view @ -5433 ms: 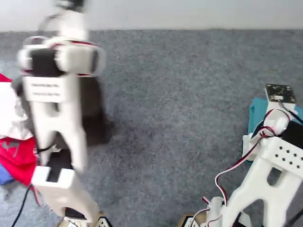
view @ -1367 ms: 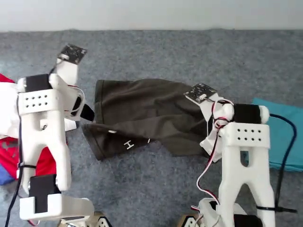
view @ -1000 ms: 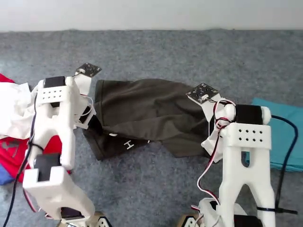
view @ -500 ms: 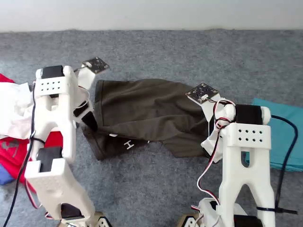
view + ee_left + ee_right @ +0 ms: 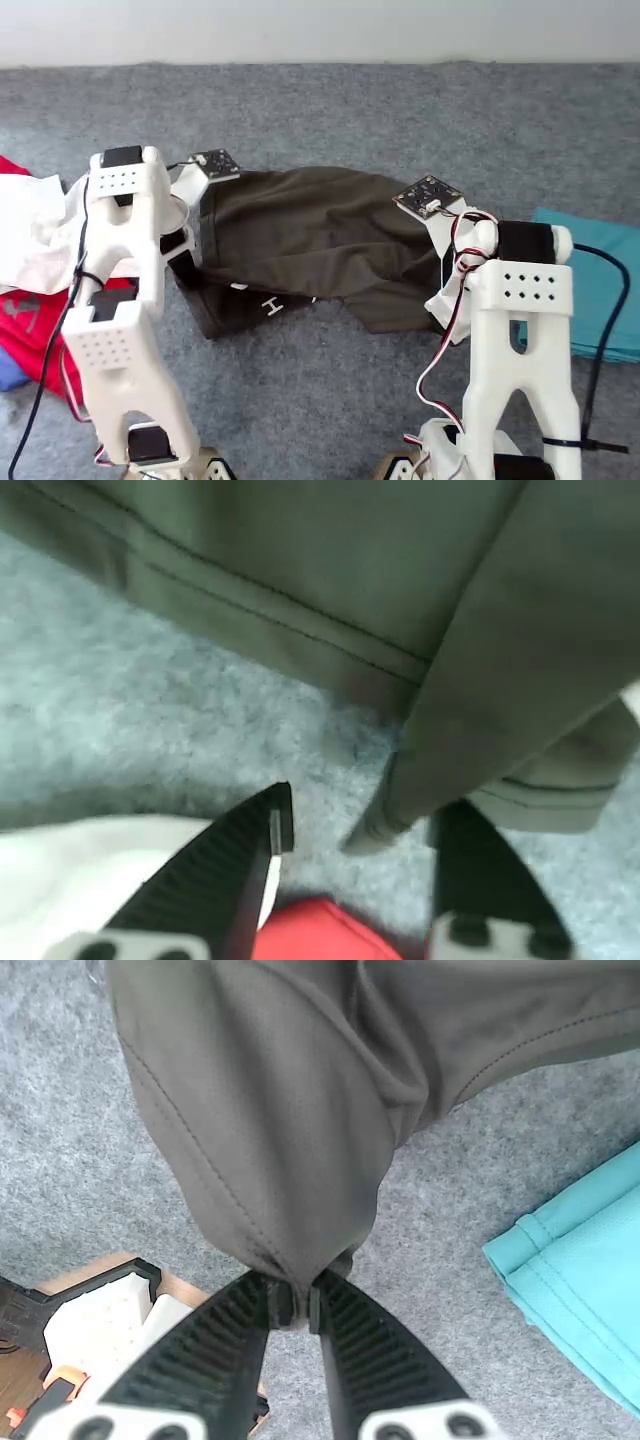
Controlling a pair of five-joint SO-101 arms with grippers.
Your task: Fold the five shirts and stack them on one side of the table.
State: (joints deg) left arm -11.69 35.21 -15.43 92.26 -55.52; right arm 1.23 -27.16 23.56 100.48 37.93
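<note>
A dark olive shirt (image 5: 310,240) lies spread and rumpled across the middle of the grey table. My right gripper (image 5: 293,1305) is shut on a pinched fold of the olive shirt (image 5: 270,1140) at its right end, lifting that end slightly. My left gripper (image 5: 365,830) is open at the shirt's left edge, its fingers either side of a hanging hem corner of the olive shirt (image 5: 470,710). In the high view the left gripper (image 5: 192,245) sits at the shirt's left edge. A teal shirt (image 5: 590,290) lies folded at the right. Red and white shirts (image 5: 30,260) are heaped at the left.
The table (image 5: 400,110) is covered in grey carpet-like cloth, with a pale wall along its far edge. A patch of blue cloth (image 5: 8,372) shows under the red pile. The arm bases stand at the near edge, with cables (image 5: 595,340) beside the right one.
The left arm swung from the heap of shirts toward the olive shirt's left edge and lowered its gripper there. The right arm moved too and is now still, gripping the shirt.
</note>
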